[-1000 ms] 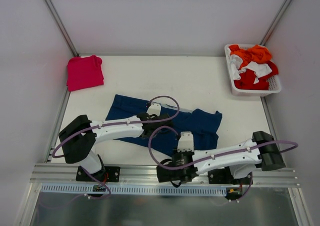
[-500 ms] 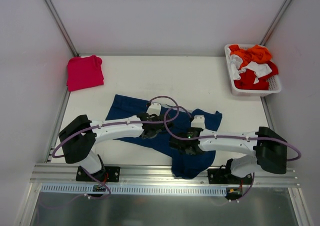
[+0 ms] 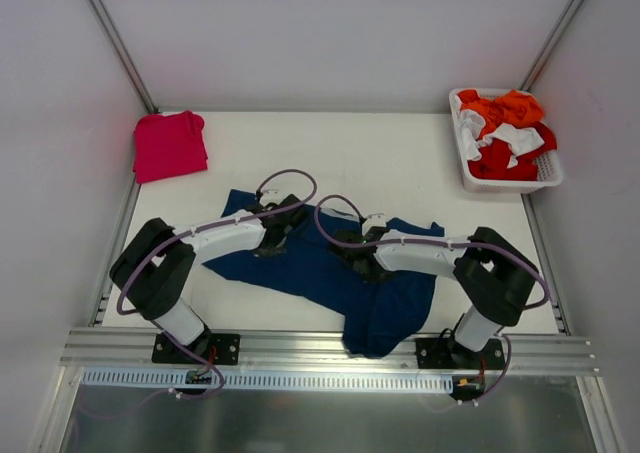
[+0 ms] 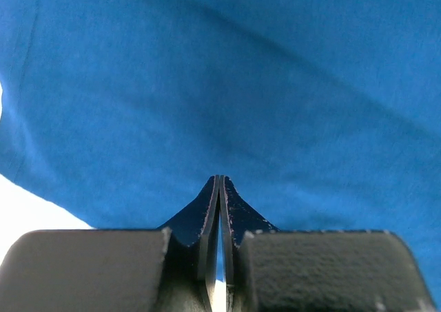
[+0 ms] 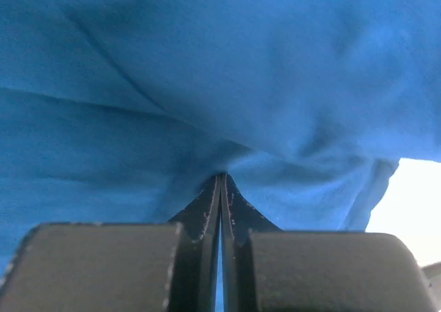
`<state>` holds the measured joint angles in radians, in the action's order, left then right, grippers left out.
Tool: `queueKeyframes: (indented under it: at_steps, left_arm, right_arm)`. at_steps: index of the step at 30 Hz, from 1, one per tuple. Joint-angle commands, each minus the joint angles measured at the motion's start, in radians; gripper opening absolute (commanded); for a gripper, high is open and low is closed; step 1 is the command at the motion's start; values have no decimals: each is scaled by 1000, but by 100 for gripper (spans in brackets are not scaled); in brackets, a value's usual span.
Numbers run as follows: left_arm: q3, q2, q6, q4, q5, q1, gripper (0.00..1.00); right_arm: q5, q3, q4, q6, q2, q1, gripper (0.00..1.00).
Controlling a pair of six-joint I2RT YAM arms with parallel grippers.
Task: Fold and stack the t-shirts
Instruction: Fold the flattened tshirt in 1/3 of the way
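You see 2 t-shirts on the table. The navy t-shirt (image 3: 310, 273) lies rumpled at the near side of the table (image 3: 380, 163); the pink-red t-shirt (image 3: 170, 145) sits folded at the far left corner. The left gripper (image 4: 219, 178) is pressed together, its tips against the navy cloth. The right gripper (image 5: 221, 176) pinches a pucker of it.

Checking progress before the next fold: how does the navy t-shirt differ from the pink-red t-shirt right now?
The navy t-shirt lies spread and rumpled at the centre, one end over the near edge; the pink-red t-shirt sits compactly folded in the far left corner. The navy t-shirt covers far more surface than the pink-red t-shirt. Both rest on the white table.
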<state>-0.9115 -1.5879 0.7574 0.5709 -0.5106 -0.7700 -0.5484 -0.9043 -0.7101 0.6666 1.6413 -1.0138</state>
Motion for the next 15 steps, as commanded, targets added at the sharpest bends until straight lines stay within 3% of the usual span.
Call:
queueKeyframes:
  at_steps: [1,15]
  left_arm:
    - [-32,-43,-82,-80,92,54,0]
    - [-162,-287,-162,-172,331,196,0]
  right_arm:
    - [93,-76,103,-93,81,30,0]
    - [232,-157,175,-205,157,168,1]
